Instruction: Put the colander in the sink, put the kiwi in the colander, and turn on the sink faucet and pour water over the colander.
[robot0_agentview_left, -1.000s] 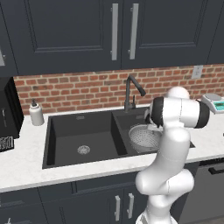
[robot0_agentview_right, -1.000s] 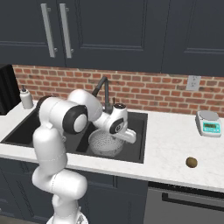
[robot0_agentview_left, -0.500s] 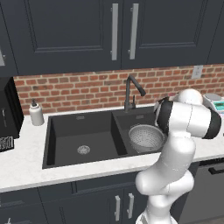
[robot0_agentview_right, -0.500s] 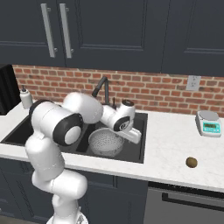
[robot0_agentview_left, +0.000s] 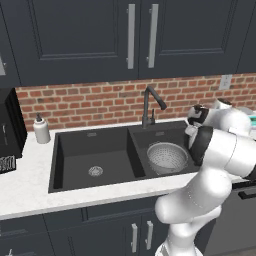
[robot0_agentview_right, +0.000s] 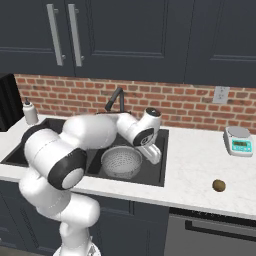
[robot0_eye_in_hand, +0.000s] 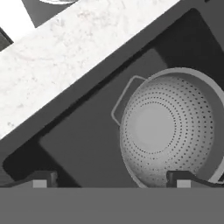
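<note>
A white soap bottle (robot0_agentview_left: 41, 129) is standing on the tabletop (robot0_agentview_right: 200, 172) left of the sink (robot0_agentview_left: 100, 150), a scale (robot0_agentview_right: 239, 140) is sitting by the brick wall at far right, and the sink faucet (robot0_agentview_left: 150, 106) is rising behind the basins. The colander (robot0_agentview_right: 121, 161) is sitting upright in the right basin, while the kiwi (robot0_agentview_right: 218, 185) is lying on the tabletop well to its right. The tool (robot0_eye_in_hand: 111, 178) is hovering above the basin with its jaws spread wide and gripping nothing, the colander lying just below and partly between its tips.
</note>
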